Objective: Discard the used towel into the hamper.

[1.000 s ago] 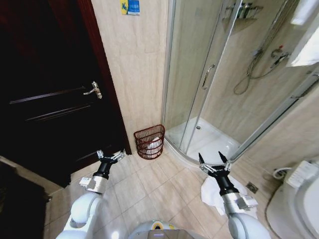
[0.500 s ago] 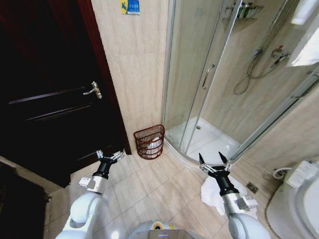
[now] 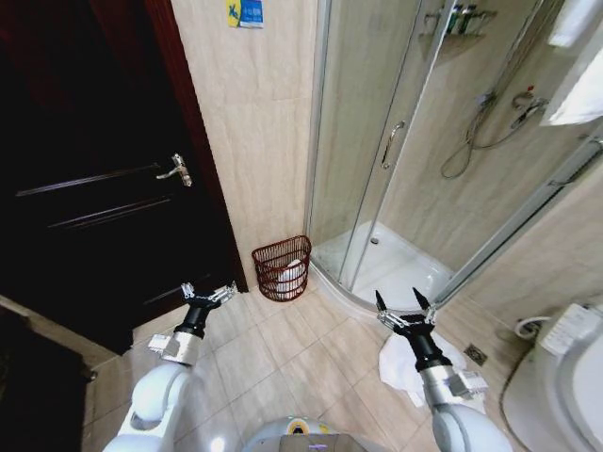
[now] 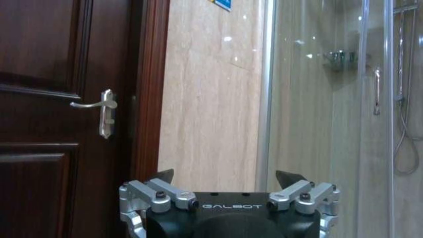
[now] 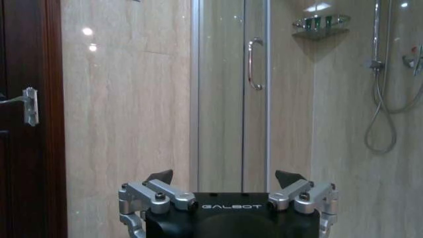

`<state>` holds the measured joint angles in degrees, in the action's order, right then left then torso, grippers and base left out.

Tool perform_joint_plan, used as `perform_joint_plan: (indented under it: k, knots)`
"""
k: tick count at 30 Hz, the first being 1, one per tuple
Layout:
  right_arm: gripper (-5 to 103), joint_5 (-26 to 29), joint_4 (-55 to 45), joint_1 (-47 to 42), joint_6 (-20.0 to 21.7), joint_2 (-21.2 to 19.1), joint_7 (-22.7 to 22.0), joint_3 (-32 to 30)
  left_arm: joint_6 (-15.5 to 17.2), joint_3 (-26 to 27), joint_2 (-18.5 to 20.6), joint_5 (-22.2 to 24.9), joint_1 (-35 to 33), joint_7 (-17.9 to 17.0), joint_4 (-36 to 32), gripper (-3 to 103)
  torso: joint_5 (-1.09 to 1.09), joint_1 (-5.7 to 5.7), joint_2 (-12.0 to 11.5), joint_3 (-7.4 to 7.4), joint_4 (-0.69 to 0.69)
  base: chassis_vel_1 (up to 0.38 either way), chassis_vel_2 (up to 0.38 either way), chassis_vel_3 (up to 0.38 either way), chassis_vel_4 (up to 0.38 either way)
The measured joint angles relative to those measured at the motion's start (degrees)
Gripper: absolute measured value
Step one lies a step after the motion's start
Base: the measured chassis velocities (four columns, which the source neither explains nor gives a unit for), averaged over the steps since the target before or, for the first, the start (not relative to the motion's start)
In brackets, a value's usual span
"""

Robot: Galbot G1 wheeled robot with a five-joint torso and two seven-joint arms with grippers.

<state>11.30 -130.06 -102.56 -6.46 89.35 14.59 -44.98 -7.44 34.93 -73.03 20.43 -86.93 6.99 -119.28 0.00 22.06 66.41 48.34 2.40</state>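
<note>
1. Progress: looks not started, or only at the approach. A white towel lies crumpled on the floor tiles at about 4 o'clock of the head view, partly hidden under the right arm. Neither gripper holds anything.
2. The hamper stands on the floor at about 12 o'clock from the robot base, tucked at the foot of the tiled wall, between the dark door and the shower enclosure. Something white already shows inside it; cannot tell what.
3. Left gripper: fingers spread, empty, held well above the floor at about 10 o'clock, pointing toward the door and hamper side. Wrist view confirms wide-apart tips facing the door handle and wall.
4. Right gripper: fingers spread, empty, hovering above the towel at about 3 o'clock, near the curved shower base. Not touching the cloth as far as I can tell.
5. Left to do, my judgement: lower onto towel, pinch, carry over to hamper, release.
6. Room: open tiles between towel and hamper give a fair lane. Tight edges: shower base lip just beside the right gripper, toilet at 4 o'clock, door frame close to the hamper's 9 o'clock side.
</note>
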Motion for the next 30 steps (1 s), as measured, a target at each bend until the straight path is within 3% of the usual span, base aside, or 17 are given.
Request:
perform_joint_plan:
  k: [30]
  knots:
    - [100,-0.02,0.63,-0.01,-0.21,-0.17,0.05,-0.1,-0.71,-0.08,-0.06,-0.2,-0.06,0.23,0.42,100,0.0,0.0,0.0,0.0,0.0,-0.023,-0.023,0.023,0.022]
